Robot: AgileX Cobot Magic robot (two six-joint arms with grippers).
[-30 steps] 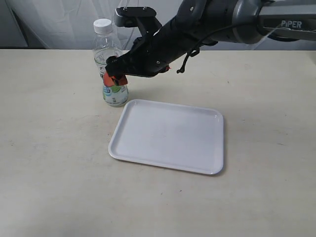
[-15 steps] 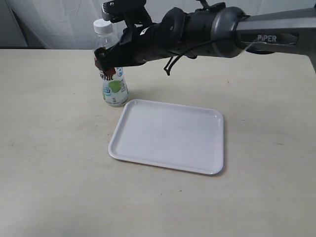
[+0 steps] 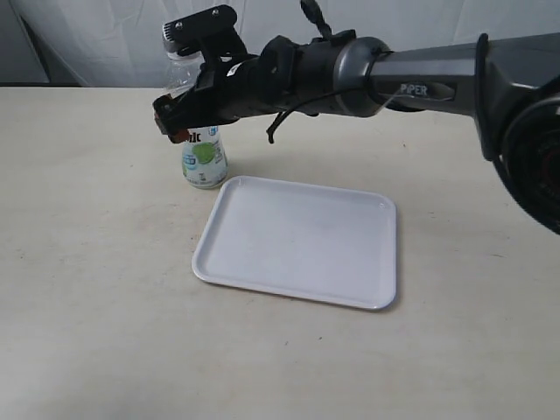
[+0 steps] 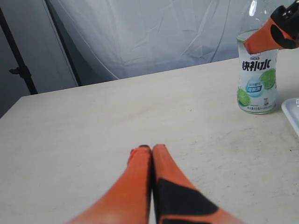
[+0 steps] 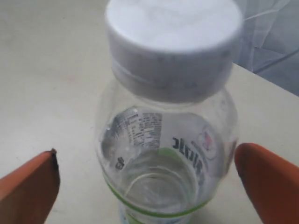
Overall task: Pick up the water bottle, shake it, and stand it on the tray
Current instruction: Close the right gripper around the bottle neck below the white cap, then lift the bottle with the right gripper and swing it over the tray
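Note:
The water bottle [image 3: 204,160] stands upright on the table, just off the far left corner of the tray [image 3: 297,241]. My right gripper [image 3: 182,122] has reached across to it and is open around its clear shoulder. In the right wrist view the orange fingers [image 5: 28,186] stand wide on either side of the bottle [image 5: 168,154], clear of it, below the white cap [image 5: 173,32]. My left gripper [image 4: 150,148] is shut and empty, well above bare table. It looks toward the bottle [image 4: 257,79], which is some way off.
The tray's corner [image 4: 292,109] shows beside the bottle in the left wrist view. White curtains hang behind the beige table [image 3: 87,262]. The right arm [image 3: 420,74] stretches over the table's far side, above the tray's back edge.
My right gripper has shifted left at about the same height, to the bottle's shoulder. The bottle stays standing in the same spot.

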